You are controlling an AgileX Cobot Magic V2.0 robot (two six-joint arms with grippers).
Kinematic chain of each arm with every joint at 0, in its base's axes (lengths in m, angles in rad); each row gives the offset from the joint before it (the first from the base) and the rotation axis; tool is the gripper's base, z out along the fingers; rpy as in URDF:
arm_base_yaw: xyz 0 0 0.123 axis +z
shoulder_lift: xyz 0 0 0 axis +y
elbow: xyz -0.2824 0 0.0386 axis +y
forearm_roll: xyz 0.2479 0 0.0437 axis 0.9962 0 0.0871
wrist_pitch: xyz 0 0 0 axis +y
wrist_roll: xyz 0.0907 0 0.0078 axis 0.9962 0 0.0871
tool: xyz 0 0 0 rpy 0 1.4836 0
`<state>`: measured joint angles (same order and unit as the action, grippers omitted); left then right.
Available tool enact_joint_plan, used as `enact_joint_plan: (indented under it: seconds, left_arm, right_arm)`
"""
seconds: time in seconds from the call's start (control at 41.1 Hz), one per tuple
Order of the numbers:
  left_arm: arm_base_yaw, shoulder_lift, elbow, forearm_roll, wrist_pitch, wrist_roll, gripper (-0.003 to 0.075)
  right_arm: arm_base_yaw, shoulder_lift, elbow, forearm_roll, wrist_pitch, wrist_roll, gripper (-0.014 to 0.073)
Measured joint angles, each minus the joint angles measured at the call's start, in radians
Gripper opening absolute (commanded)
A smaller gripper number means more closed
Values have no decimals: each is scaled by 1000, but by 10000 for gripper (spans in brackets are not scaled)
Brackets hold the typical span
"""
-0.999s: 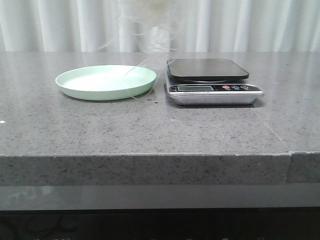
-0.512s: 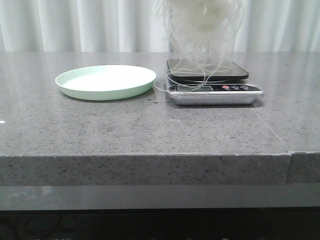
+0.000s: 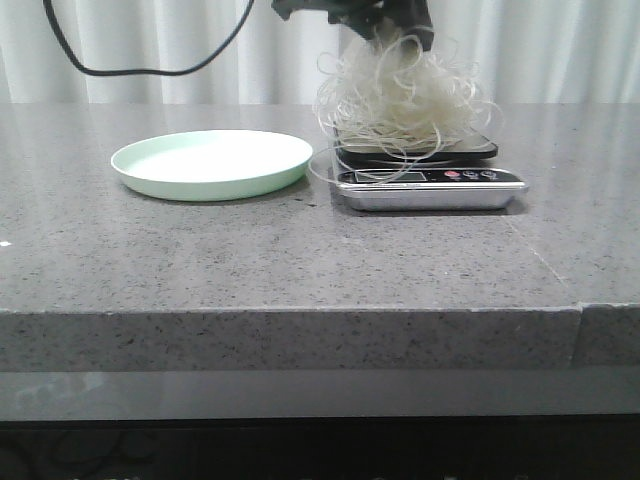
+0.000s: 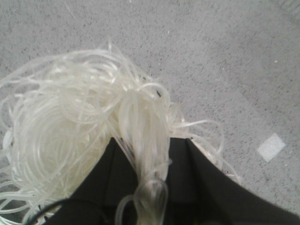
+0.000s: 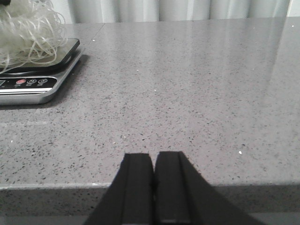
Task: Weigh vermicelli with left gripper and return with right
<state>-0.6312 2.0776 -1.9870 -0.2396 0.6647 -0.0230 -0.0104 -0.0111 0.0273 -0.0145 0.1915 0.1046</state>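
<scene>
A tangled bundle of pale vermicelli [image 3: 400, 100] hangs from my left gripper [image 3: 395, 22] and its lower loops rest on the black platform of the kitchen scale [image 3: 425, 165]. In the left wrist view the black fingers [image 4: 206, 178] are shut on a strand bunch of the vermicelli [image 4: 70, 126], gripper midpoint [image 4: 150, 145]. My right gripper [image 5: 153, 161] is shut and empty, low near the table's front edge, well to the right of the scale [image 5: 33, 79]; the vermicelli [image 5: 28, 33] shows on it there. The pale green plate [image 3: 212, 163] sits empty left of the scale.
The grey speckled stone table [image 3: 300, 250] has a seam [image 3: 580, 310] near its front right edge. White curtains [image 3: 150, 50] hang behind. A black cable [image 3: 120, 65] loops down at the upper left.
The vermicelli has come down from high above the scale onto its platform, and my left gripper has dropped into view at the top of the front view.
</scene>
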Motion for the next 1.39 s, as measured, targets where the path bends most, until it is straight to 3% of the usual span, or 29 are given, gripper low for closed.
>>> enact_joint_plan:
  seconds: [0.341, 0.804, 1.096, 1.388]
  left_arm:
    - [0, 28, -1, -6, 35, 0, 150]
    - [0, 22, -1, -8, 57, 0, 459]
    - [10, -46, -1, 0, 101, 0, 463]
    - [42, -153, -1, 148, 224, 0, 462]
  right_arm:
    - [0, 0, 0, 4, -1, 0, 157]
    - [0, 0, 0, 4, -1, 0, 157]
    - [0, 0, 0, 4, -1, 0, 157]
    - [0, 0, 0, 4, -1, 0, 157]
